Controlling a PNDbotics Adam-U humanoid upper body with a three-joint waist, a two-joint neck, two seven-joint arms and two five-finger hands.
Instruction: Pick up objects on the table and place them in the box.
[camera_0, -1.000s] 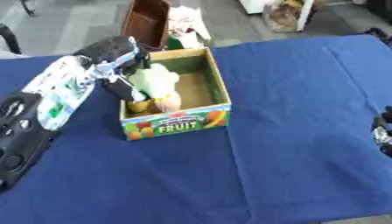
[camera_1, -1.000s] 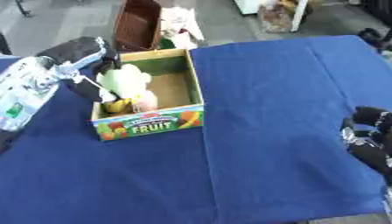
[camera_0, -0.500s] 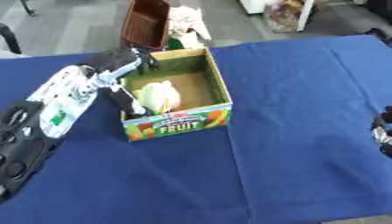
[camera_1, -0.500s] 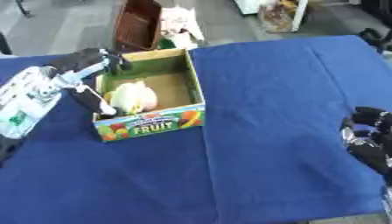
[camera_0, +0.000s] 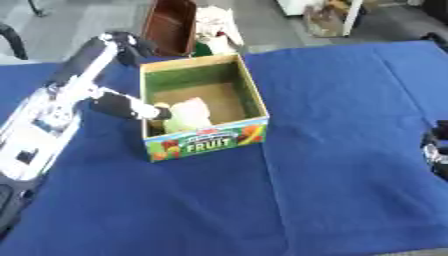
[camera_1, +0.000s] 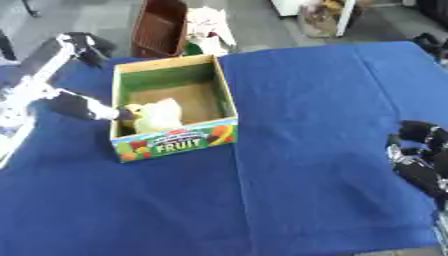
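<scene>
box (camera_0: 204, 142): cardboard, open top, green inner walls, brown floor, a printed "fruit" panel on the near side. it stands left of centre on the blue-covered tabletop (camera_0: 350, 150).

contents: pale yellow-green object (camera_0: 187, 115), soft in look, lying in the near left corner of the box, against the wall. kind cannot be made out.

left hand (camera_0: 131, 106): dark fingers reach to the box's left wall from outside, tips at the rim just beside the pale object. contact with the object cannot be told; fingers look fairly straight and hold nothing visible. the arm runs down to the near left.

right hand (camera_1: 422, 159): at the right edge, low, held idle above the cloth, well apart from the box; the state of its fingers cannot be told.

beyond the far edge: a brown container (camera_0: 171, 27) and a white item (camera_0: 216, 24), off the tabletop.

progress, as judged: one object is in the box. no other loose objects show on the cloth, so little or nothing appears left to pick up.
</scene>
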